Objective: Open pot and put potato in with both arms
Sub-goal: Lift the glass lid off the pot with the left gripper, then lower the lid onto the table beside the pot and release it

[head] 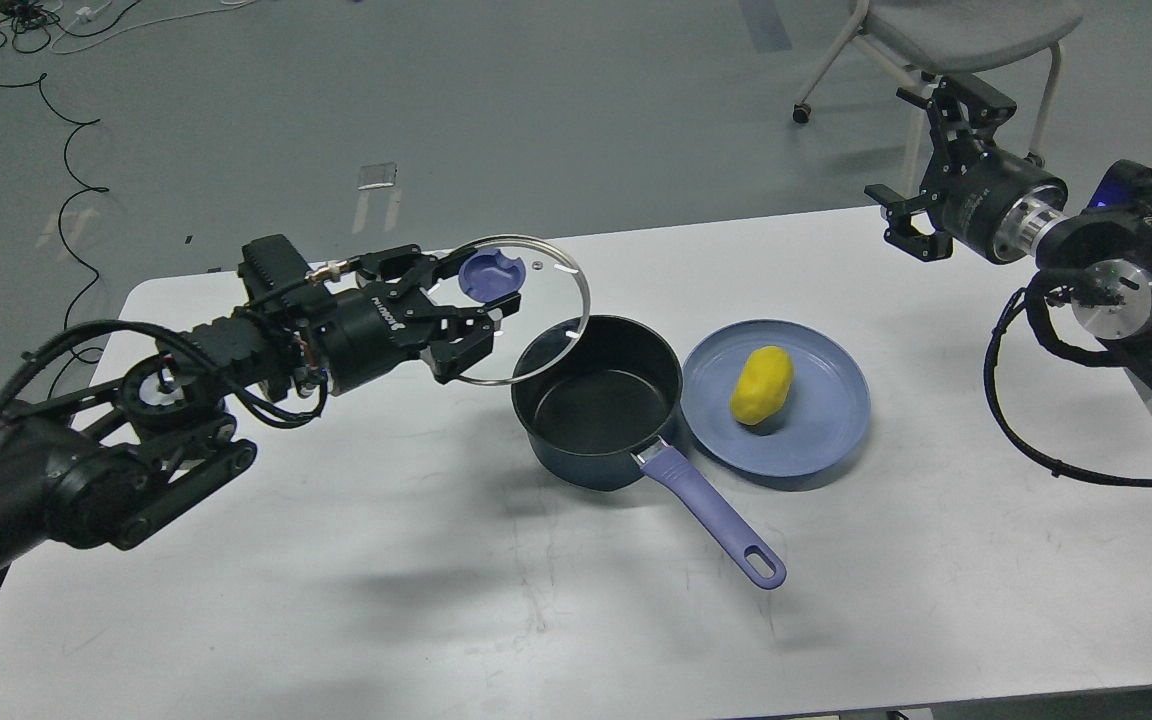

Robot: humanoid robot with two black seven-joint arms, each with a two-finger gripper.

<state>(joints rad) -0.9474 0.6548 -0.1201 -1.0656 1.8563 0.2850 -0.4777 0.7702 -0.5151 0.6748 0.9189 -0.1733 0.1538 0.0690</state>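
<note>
A dark blue pot [598,403] with a purple handle stands open and empty at the table's middle. My left gripper [481,300] is shut on the purple knob of the glass lid [526,315] and holds the lid tilted in the air, up and left of the pot. A yellow potato [762,385] lies on a blue plate [826,430] just right of the pot. My right gripper [926,165] is open and empty, high above the table's far right corner, well away from the potato.
The white table [536,620] has bare room in front and to the left. A grey chair [946,40] stands behind the far right edge. Cables lie on the floor at the far left.
</note>
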